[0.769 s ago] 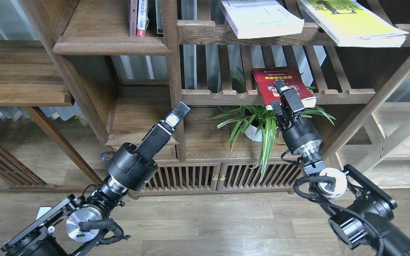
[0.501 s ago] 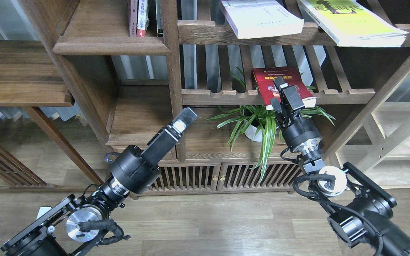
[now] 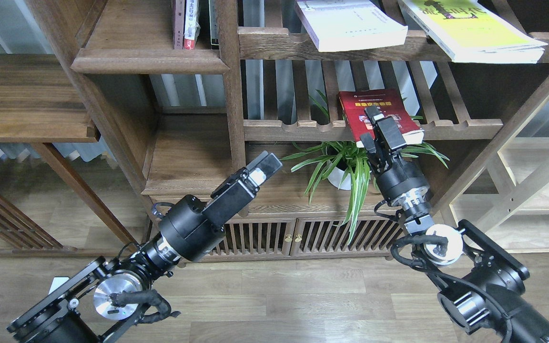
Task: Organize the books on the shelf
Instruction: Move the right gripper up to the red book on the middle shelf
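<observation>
Robot's right gripper (image 3: 378, 127) pinches dark red book (image 3: 374, 112) overhanging slatted rack (image 3: 303, 127); a slip could drop it onto the plant (image 3: 346, 164); left gripper's (image 3: 266, 167) state unclear.

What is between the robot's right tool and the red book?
Nothing visible. The right tool is already at the red book's front edge on the slatted rack. The plant sits lower, under the rack.

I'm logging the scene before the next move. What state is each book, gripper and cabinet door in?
dark red book: lying on the slatted rack, near edge overhanging.
white book: lying flat, overhanging its rack.
yellow-green book: lying flat, overhanging.
thin volumes: upright.
right gripper: at the red book's near edge; grip unclear.
left gripper: holds nothing; opening unclear.
cabinet doors: closed.
</observation>
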